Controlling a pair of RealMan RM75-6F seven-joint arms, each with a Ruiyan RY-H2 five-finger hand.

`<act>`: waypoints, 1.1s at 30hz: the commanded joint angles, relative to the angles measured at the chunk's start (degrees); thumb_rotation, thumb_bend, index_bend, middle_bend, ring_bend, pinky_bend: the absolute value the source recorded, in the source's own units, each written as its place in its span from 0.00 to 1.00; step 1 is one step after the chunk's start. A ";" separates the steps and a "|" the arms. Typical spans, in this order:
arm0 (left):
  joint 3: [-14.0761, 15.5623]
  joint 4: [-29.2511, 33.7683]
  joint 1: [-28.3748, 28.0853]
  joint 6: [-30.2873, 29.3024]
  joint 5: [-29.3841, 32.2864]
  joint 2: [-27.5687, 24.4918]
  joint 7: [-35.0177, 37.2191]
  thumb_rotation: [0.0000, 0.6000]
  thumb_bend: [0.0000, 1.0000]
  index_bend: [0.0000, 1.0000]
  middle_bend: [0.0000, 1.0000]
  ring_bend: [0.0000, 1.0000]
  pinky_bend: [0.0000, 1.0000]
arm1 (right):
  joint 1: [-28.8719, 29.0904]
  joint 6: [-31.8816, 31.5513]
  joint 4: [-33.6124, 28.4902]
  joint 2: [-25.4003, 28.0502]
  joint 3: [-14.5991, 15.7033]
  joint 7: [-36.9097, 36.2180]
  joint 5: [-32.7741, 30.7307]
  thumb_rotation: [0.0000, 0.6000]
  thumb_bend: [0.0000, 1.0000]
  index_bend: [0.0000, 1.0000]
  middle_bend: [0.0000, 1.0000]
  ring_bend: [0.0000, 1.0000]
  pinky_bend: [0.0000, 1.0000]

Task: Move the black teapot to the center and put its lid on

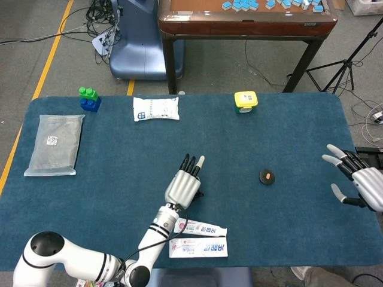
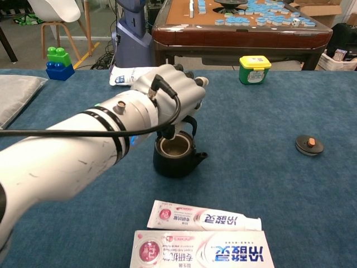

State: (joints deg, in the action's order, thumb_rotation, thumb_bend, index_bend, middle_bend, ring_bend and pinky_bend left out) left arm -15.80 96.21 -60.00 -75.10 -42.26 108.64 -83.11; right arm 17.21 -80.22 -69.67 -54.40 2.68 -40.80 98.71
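Note:
The black teapot hangs lidless just above the blue cloth, spout to the right. My left hand is over it and grips its arched handle. In the head view that hand hides nearly the whole pot. The lid, a black disc with an orange knob, lies on the cloth to the right, also seen in the chest view. My right hand hovers open at the table's right edge, fingers spread, apart from the lid.
A toothpaste tube and a toothpaste box lie just in front of the teapot. A yellow-lidded green jar and a white packet sit at the far edge. Blue and green blocks and a grey pouch are far left.

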 commanded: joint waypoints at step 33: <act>3.73 5.96 -1.17 -7.40 4.61 1.26 -0.65 1.00 0.51 0.43 0.00 0.00 0.00 | -0.62 -2.67 1.25 -1.23 0.88 -0.98 0.59 1.00 0.52 0.12 0.00 0.00 0.00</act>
State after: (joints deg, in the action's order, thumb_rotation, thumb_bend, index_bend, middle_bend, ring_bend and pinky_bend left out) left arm -12.10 101.84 -61.27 -82.22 -37.94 110.03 -83.47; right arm 16.59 -82.89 -68.42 -55.62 3.56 -41.78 99.30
